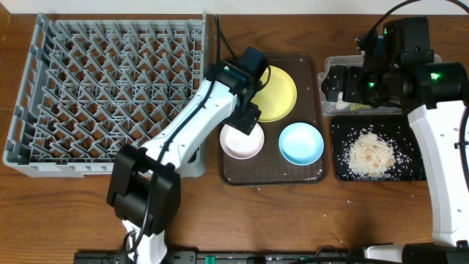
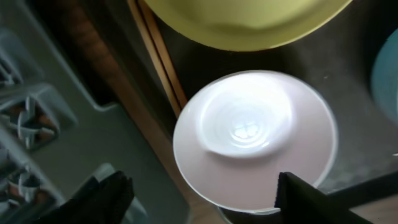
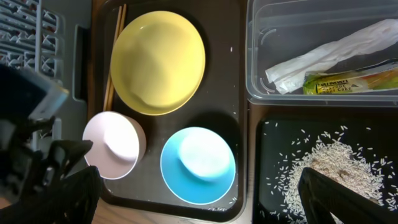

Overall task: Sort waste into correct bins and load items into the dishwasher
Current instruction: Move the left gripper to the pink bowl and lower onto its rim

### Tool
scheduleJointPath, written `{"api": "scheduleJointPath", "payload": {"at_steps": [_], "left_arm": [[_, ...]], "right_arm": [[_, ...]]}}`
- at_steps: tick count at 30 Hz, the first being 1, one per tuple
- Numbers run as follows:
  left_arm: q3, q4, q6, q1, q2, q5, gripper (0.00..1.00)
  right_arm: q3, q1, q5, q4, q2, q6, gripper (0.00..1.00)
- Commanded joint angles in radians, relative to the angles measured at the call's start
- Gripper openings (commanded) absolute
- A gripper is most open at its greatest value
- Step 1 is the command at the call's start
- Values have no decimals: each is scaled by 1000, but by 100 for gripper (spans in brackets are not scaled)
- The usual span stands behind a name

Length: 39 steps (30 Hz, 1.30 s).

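Observation:
The dishwasher, a grey peg rack (image 1: 22, 110), fills the left. On a brown tray (image 1: 308, 73) sit a yellow plate (image 1: 278, 94), a white bowl (image 1: 240, 143) and a light blue bowl (image 1: 301, 143). Wooden chopsticks (image 2: 158, 56) lie along the tray's left edge. My left gripper (image 2: 205, 202) hangs open just above the white bowl (image 2: 255, 137), one finger past its left side, the other over its near rim. My right gripper (image 3: 205, 208) is open high above the clear tub. The clear tub (image 3: 323, 96) holds a tissue (image 3: 329, 53) and a wrapper (image 3: 351, 81). Rice crumbs (image 3: 336, 165) lie in the black tray (image 3: 273, 186).
The right arm (image 1: 432, 110) hides most of the clear tub (image 1: 338, 60) from above. The left arm (image 1: 183, 132) reaches across the rack's right corner. A few loose grains lie in the brown tray near its front right corner (image 1: 322, 176).

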Motion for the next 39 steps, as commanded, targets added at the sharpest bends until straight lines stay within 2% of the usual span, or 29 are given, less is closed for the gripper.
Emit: {"api": "scheduleJointPath", "payload": {"at_steps": [1,5,15,19,24,29,39], "left_arm": [[-15,-3,102,0,62,-9,71],[-15,-3,105,1,113,-2,63],[-16,14,105,12,153,5,61],[-31,24,104,19,153,12,52],[-6,10,106,20,141,11,54],[17,0,131,22,113,7,61],[20,4,134,55,98,-37,64]], "right_arm": [[11,0,3,-2,3,11,99],[11,0,3,-2,3,11,99],[11,0,3,-10,3,-5,99],[11,0,3,-14,3,-5,99],[11,0,3,-11,3,-5,99],[11,0,3,-2,3,-4,99],[11,0,3,3,3,-5,99]]}}
